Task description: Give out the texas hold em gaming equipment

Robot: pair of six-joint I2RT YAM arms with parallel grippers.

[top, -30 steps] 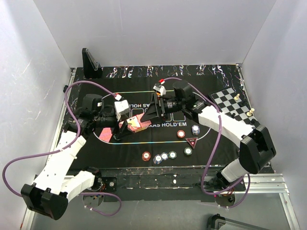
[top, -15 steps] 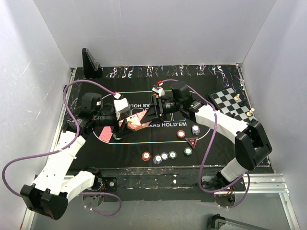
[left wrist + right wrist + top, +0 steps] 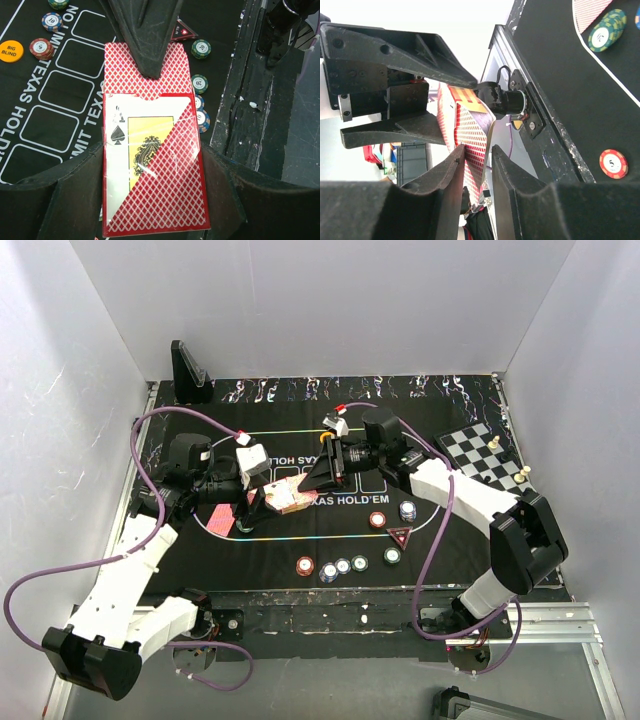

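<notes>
Left gripper (image 3: 266,500) is pressed tight on the two long edges of the deck of red-backed cards (image 3: 150,205), holding it up over the middle-left of the black mat (image 3: 240,552). Right gripper (image 3: 477,150) meets it head-on from the other side. Its fingers straddle the deck's free end, one on the upper face and one beneath, with barely any room to spare. We cannot tell whether the pads have bitten or merely flank the card.

What matters for us is the line. The deck's long axis runs straight from one gripper to the other, roughly left to right across the mat, so its far short end points directly into the right jaws. We judge the right arm the only one placed to take a card. The draw should go along that axis, away from the left gripper, not sideways against its fingers.

On the deck's box an ace of spades (image 3: 127,150) is printed, partly under a slanted red back. More than one card may come away. Poker chips (image 3: 340,566) and the triangular marker (image 3: 400,536) lie on the mat nearer the arm bases, apart from both grippers.
</notes>
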